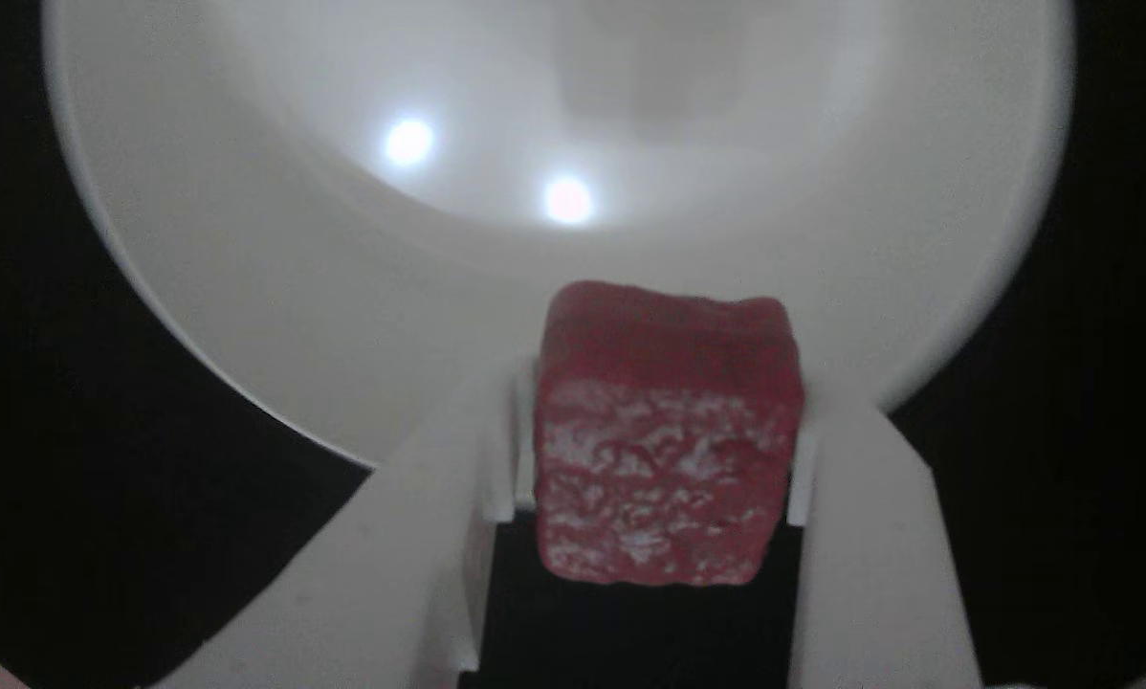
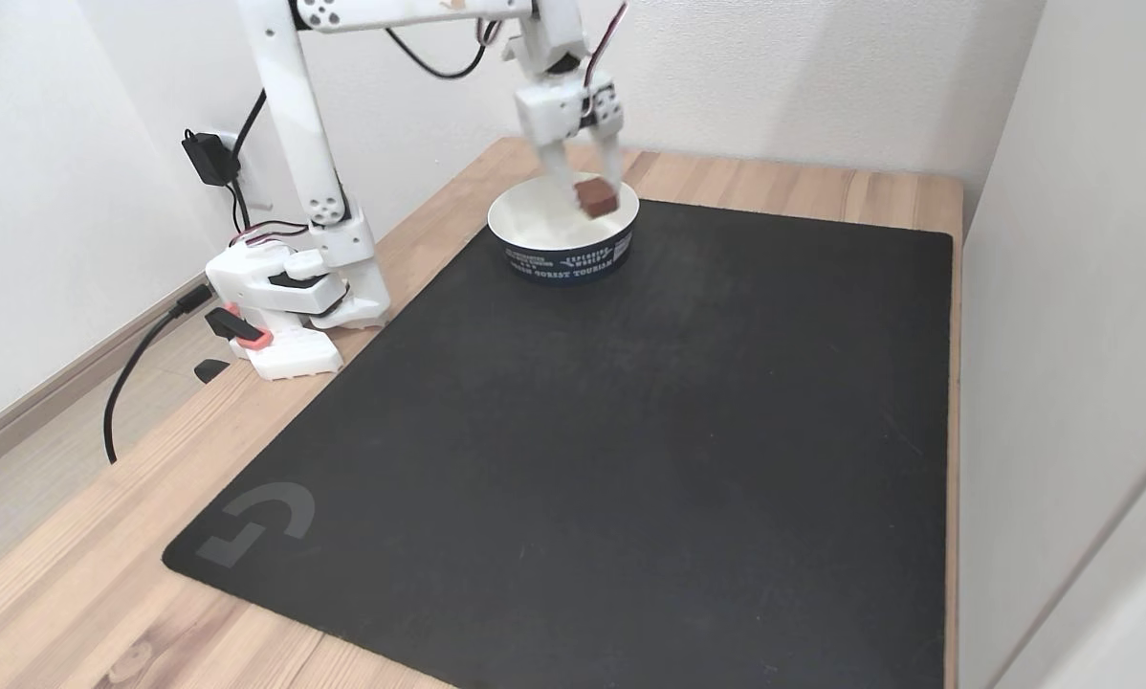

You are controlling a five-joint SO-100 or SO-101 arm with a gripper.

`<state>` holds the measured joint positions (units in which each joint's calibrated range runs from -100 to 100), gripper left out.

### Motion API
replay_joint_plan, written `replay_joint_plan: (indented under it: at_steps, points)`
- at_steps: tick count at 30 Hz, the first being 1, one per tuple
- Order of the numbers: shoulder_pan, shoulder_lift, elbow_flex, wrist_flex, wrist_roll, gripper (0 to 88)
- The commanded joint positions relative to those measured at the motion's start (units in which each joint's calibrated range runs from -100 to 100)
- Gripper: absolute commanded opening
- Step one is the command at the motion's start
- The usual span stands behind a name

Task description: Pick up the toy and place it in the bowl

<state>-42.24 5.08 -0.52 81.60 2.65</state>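
The toy point(image 1: 667, 431), a dark-red spongy block with whitish speckles, is held between two white fingers point(image 1: 429, 536). My gripper point(image 1: 664, 459) is shut on it. Behind and below the block spreads the glossy white inside of the bowl point(image 1: 276, 287). In the fixed view the gripper point(image 2: 592, 196) hangs over the bowl point(image 2: 563, 258) with the toy point(image 2: 595, 197) just above the rim, toward the bowl's right side. The bowl has a dark band with white lettering on its outside wall.
The bowl stands at the far left corner of a large black mat point(image 2: 630, 431) on a wooden table point(image 2: 76, 593). The arm's white base point(image 2: 291, 306) sits left of the mat, with cables point(image 2: 143, 354) running off the table. Walls close in behind and at the right.
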Motion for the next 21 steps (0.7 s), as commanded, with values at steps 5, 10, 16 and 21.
replay_joint_plan:
  at_steps: [5, 10, 16, 21]
  points:
    - [-3.8, -2.3, -0.1, 5.3, 0.0, 2.3]
    - [-3.7, -2.4, 2.4, 5.0, 0.3, 2.3]
    - [-3.3, -2.1, 4.9, 4.3, 0.2, 20.2]
    - [-3.2, -2.1, 4.9, 3.7, 0.2, 25.0]
